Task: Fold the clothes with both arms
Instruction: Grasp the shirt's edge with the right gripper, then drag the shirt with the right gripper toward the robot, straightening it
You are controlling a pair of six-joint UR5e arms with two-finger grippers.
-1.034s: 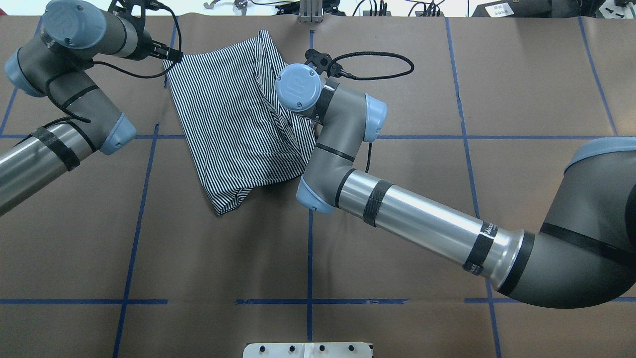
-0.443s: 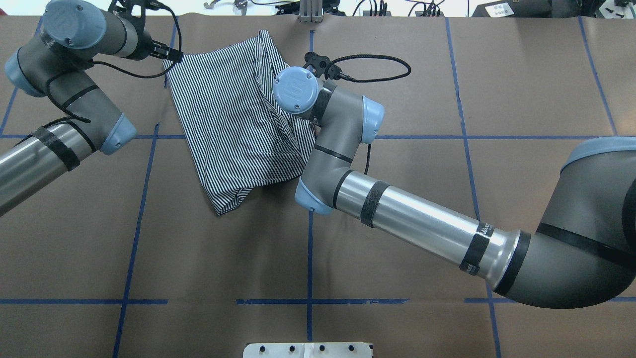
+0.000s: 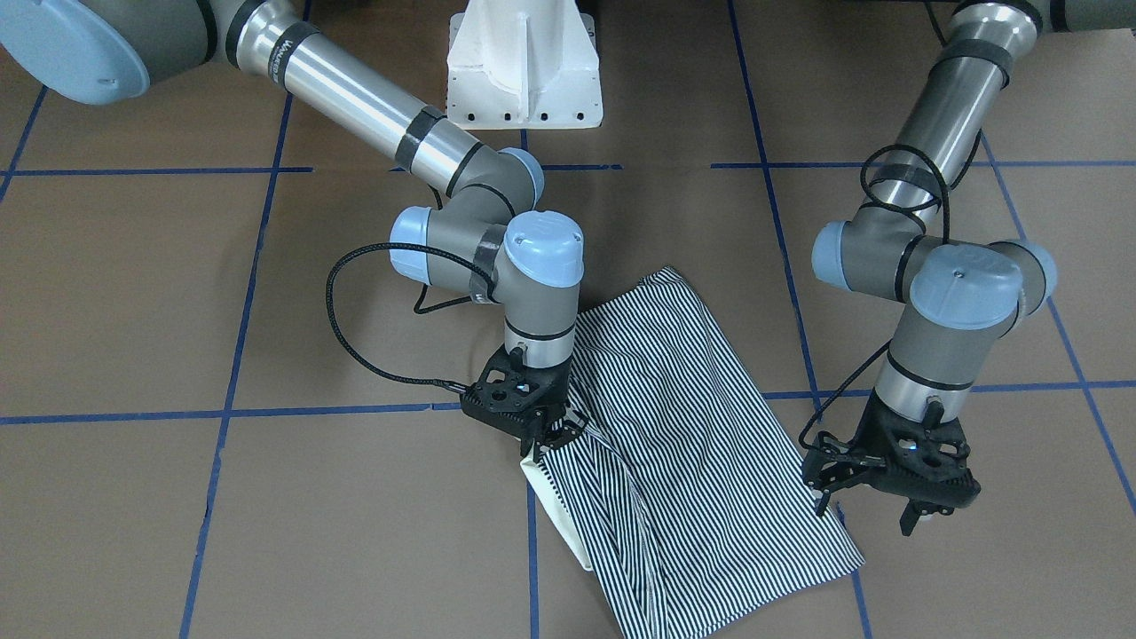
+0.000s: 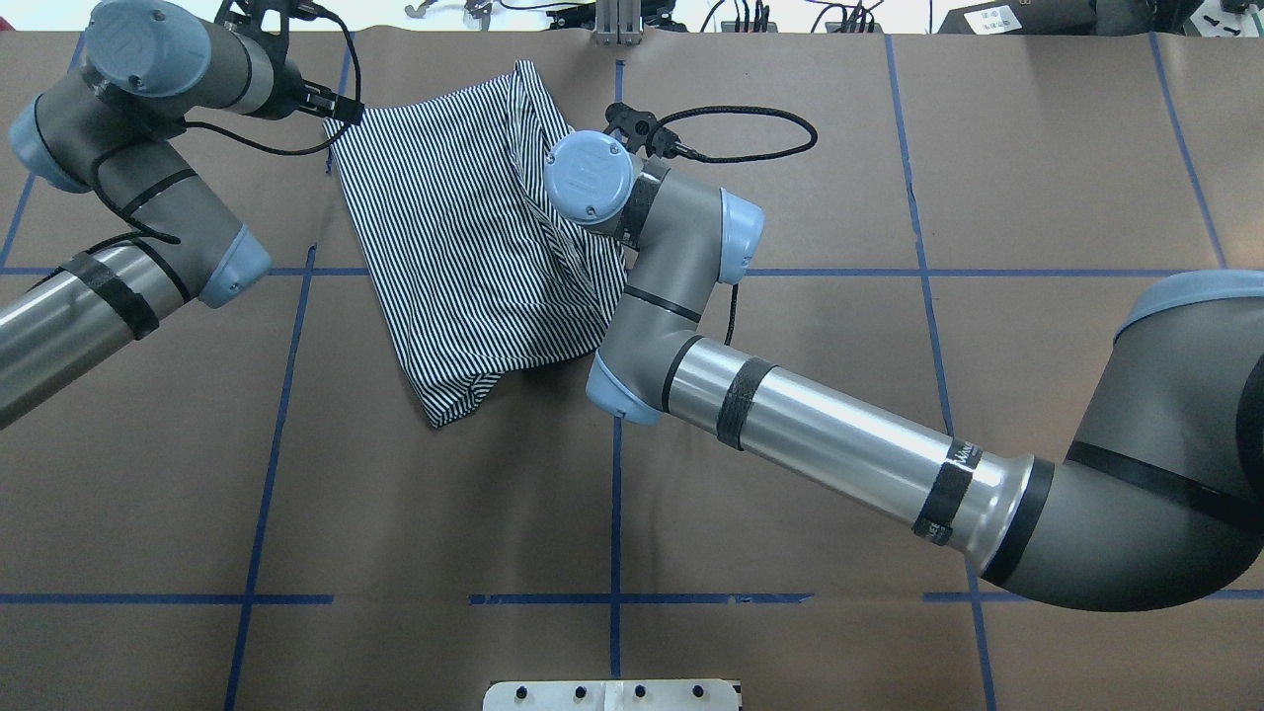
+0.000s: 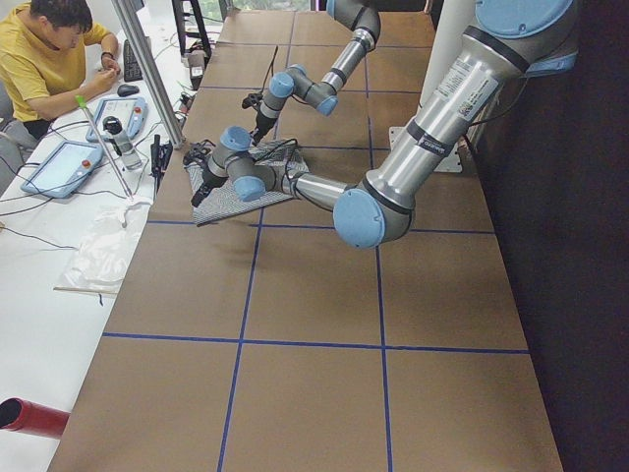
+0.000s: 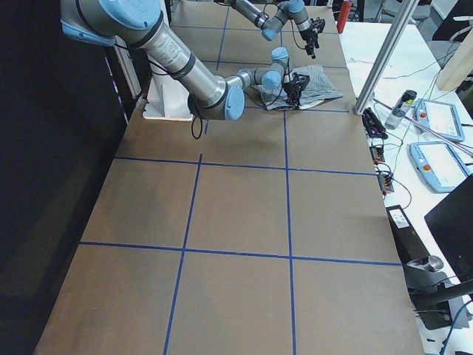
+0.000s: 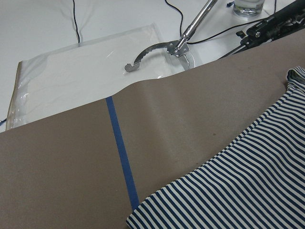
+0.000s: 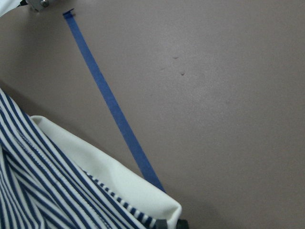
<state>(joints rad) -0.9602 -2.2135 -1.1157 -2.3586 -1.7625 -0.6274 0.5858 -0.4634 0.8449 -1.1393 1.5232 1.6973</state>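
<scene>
The striped polo shirt [image 3: 701,444] lies partly folded on the brown table, its cream collar [image 3: 557,510] at the edge nearest my right arm. My right gripper [image 3: 548,435] points down onto that collar edge and is closing on the shirt; the right wrist view shows the collar [image 8: 109,176] and stripes gathered at a fingertip [image 8: 167,224]. Just off the shirt's opposite edge, my left gripper [image 3: 868,515] hangs open and empty. Overhead, the shirt [image 4: 454,237] lies between both wrists, which hide the grippers. A shirt corner [image 7: 238,191] shows in the left wrist view.
Blue tape lines [image 4: 614,494] grid the brown paper table top. The white pedestal [image 3: 524,62] stands at the robot's side. Past the far table edge, a white bench holds a plastic bag [image 7: 95,67] and tools, and a person [image 5: 49,59] sits there. A metal post [image 6: 384,52] rises nearby.
My right wrist has lowered slightly over the shirt. The left arm and the shirt's outline look unchanged.
</scene>
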